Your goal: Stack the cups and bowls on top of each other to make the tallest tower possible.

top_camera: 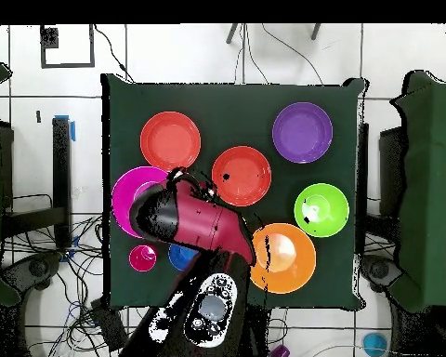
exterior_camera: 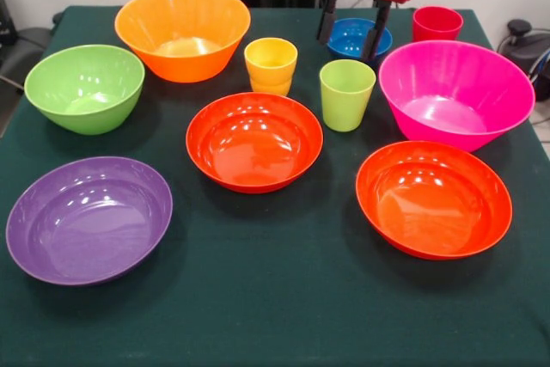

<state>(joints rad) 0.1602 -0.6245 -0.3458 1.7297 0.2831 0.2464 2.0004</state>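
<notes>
Nothing is stacked yet, so your hand hangs open and empty over the small blue bowl, likely to pick it.

Bright, even light falls from above. White glare spots sit inside the purple bowl and both red-orange bowls, and soft shadows lie on the green tablecloth. Focus is fair throughout.

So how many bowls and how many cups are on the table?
Bowls: 7 (orange, green, purple, magenta, small blue, two red-orange)
Cups: 3 (yellow-orange, lime green, red)
Total: 10
</notes>
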